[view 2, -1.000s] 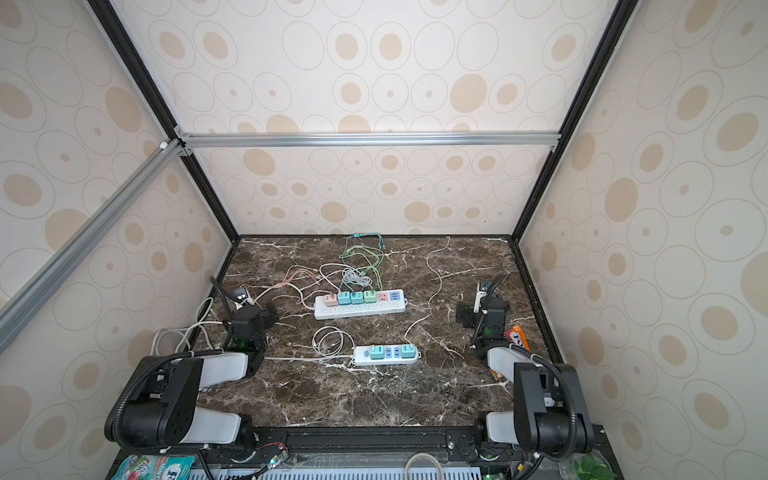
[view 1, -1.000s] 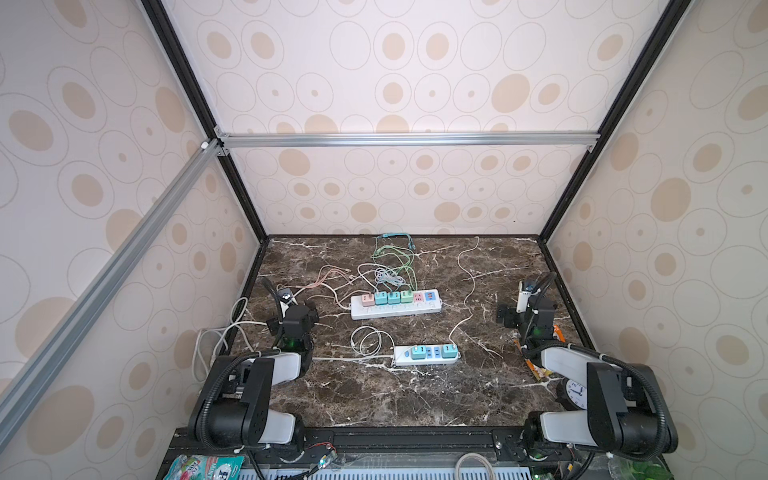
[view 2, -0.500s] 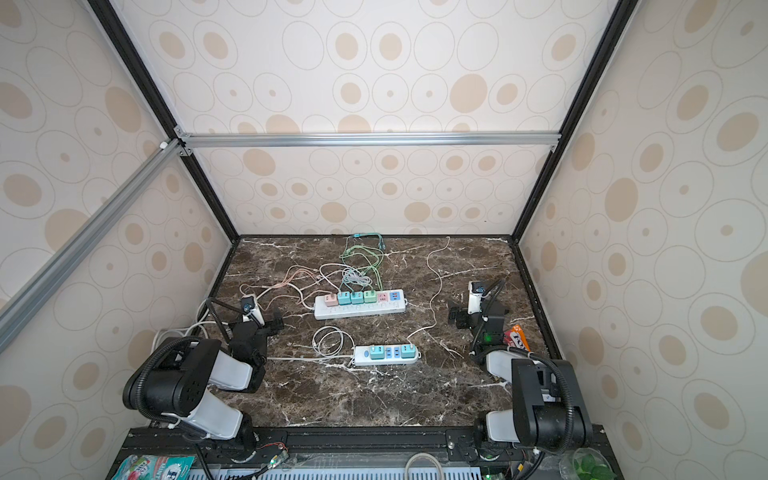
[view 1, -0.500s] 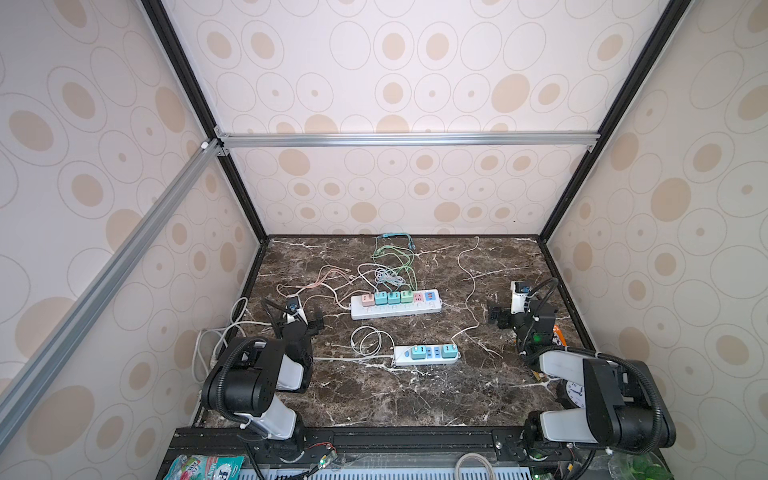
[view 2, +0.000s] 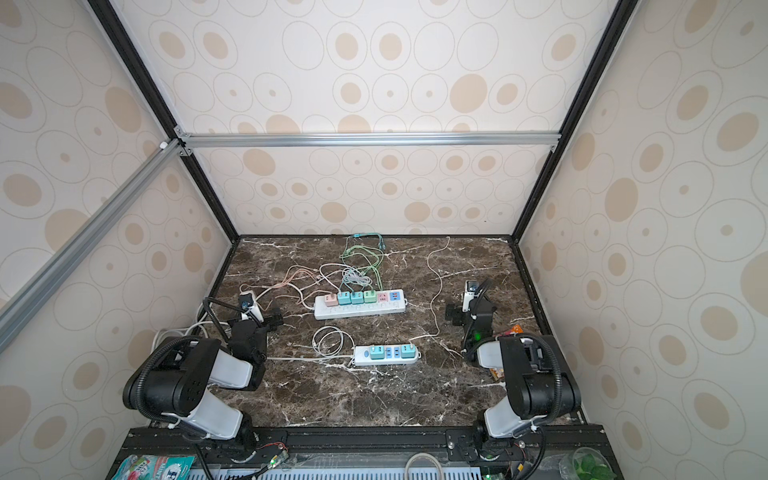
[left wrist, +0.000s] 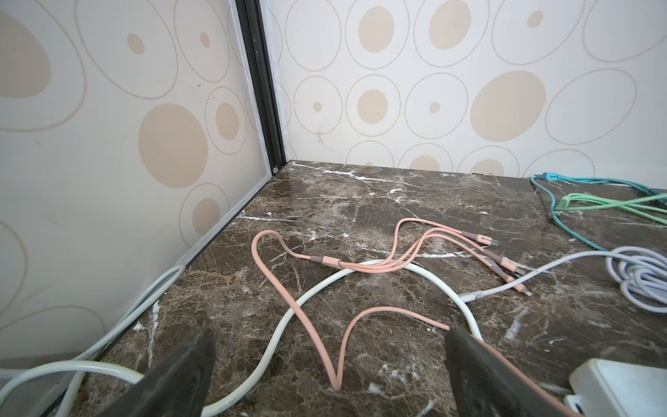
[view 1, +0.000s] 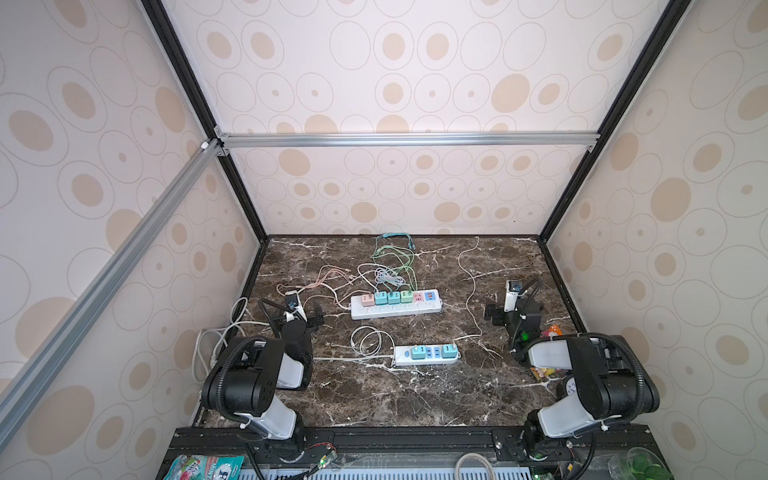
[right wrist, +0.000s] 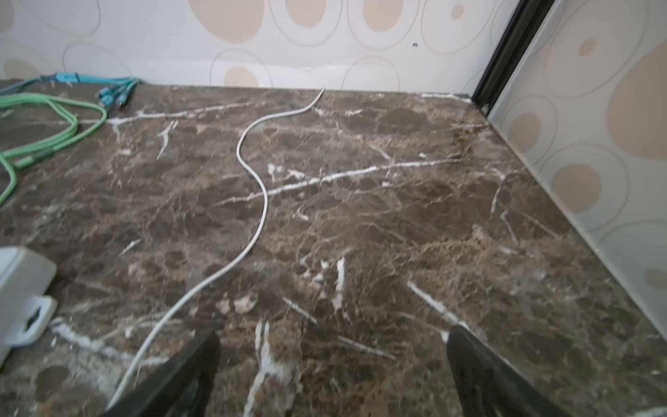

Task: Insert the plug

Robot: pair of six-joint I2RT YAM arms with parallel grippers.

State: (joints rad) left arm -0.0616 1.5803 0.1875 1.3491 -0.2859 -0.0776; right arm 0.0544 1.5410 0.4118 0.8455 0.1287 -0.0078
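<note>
Dark marble tabletop (view 1: 415, 399) held a white power strip (view 1: 395, 309) with colored plugs (view 1: 386, 297) seated, between left gripper (view 1: 297, 320) and right gripper (view 1: 513, 313), touching neither; both gaped empty.

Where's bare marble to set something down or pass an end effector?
Free: front band between short power strip and front rail; right rear between thin white cable and right wall. Crowded: cable tangle behind long power strip.

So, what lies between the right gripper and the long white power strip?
Between right gripper and strip: only a thin white cable on bare marble, seen in the right wrist view.
</note>
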